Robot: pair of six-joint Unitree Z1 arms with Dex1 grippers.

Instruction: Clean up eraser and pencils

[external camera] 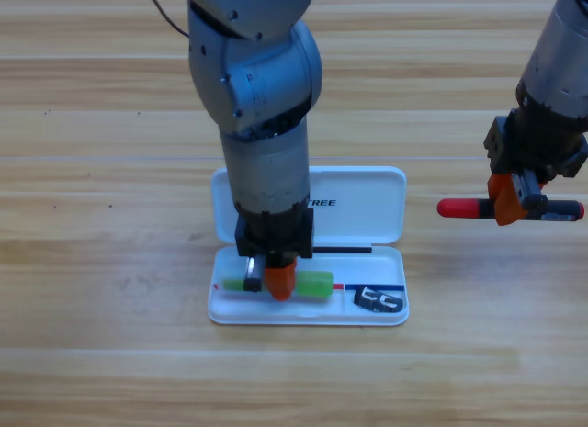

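The white case [358, 202] lies open in the middle of the table. In its lower tray lies the green pencil [315, 283], level, with my left gripper [278, 280] pointing straight down on its middle and covering part of it. The dark eraser [378, 301] rests in the tray's right end, apart from the gripper. To the right of the case, the red pencil [464, 207] with its black section lies level over the table, and my right gripper [514, 205] is shut on its middle.
The case's open lid [367, 227] lies flat behind the tray [303, 315]. The left arm's grey body [262, 96] rises over the case's left half and hides that part of the lid. Bare wood surrounds the case.
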